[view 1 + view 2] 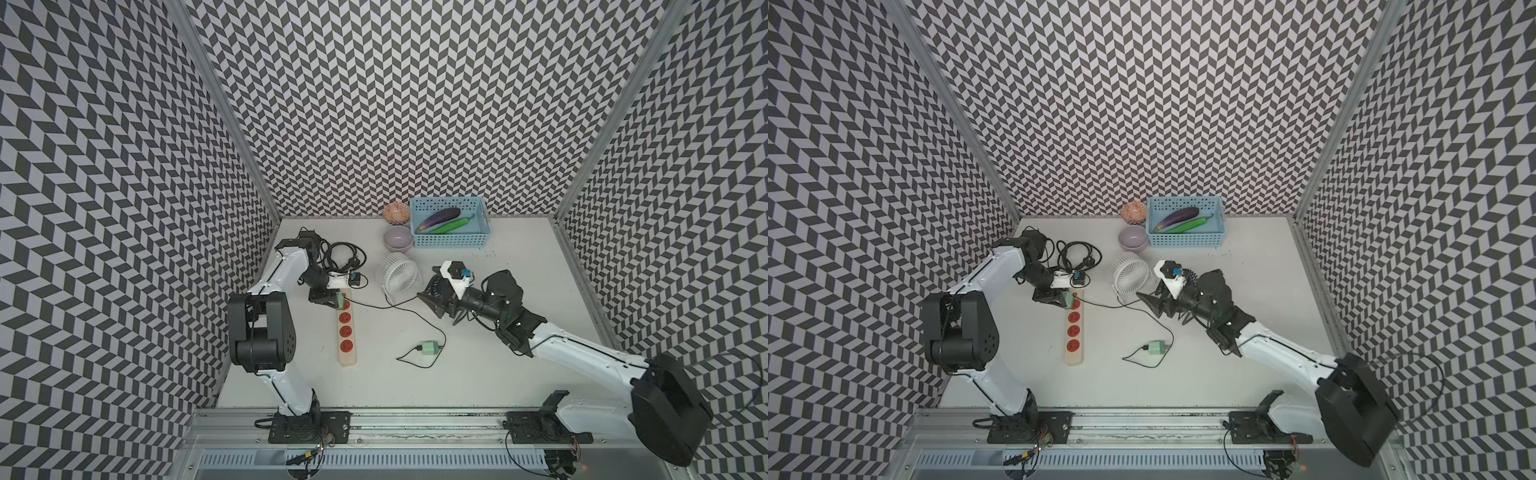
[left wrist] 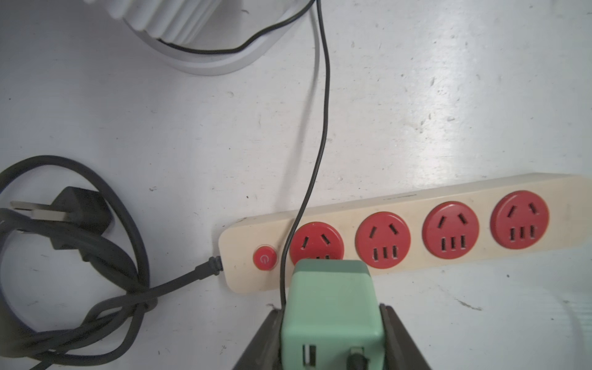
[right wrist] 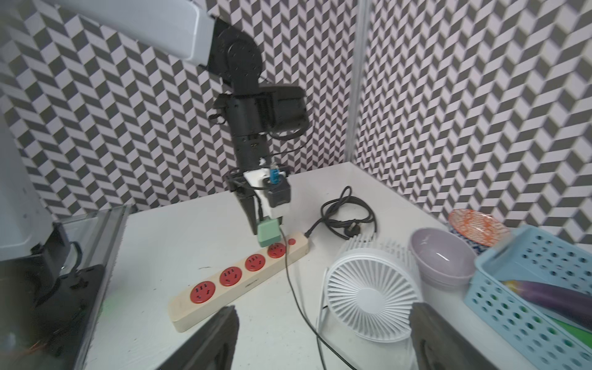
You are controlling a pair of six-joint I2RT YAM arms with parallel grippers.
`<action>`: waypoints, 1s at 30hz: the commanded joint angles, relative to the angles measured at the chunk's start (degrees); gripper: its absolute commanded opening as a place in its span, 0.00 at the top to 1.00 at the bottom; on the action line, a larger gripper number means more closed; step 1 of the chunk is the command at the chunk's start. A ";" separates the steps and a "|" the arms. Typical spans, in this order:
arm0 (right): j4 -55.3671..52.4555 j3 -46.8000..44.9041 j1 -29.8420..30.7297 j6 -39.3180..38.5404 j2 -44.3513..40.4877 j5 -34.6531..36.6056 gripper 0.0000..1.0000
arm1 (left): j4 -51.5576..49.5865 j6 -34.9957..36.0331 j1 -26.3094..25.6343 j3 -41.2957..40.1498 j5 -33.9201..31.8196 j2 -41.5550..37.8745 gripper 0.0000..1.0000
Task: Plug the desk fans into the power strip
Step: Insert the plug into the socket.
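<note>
Left wrist view — left hand clamps green adapter over power strip.

Fan right of power strip

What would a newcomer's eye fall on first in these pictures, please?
Probably the left gripper, shut on a green adapter over the power strip, at the socket nearest the red switch. Next, the white fan at mid-table, with the right gripper open facing it; then the blue basket with an eggplant at the back.
</note>
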 commanded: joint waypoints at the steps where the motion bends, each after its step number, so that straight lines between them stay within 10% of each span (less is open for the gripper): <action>1: -3.51 -2.65 -2.19 -0.35 -5.94 2.97 0.04 | -3.85 1.14 0.46 2.02 2.49 0.45 1.00; 30: -3.53 -7.56 -8.01 -1.41 -9.86 3.93 0.00 | 3.59 -2.89 0.81 0.95 0.02 1.85 1.00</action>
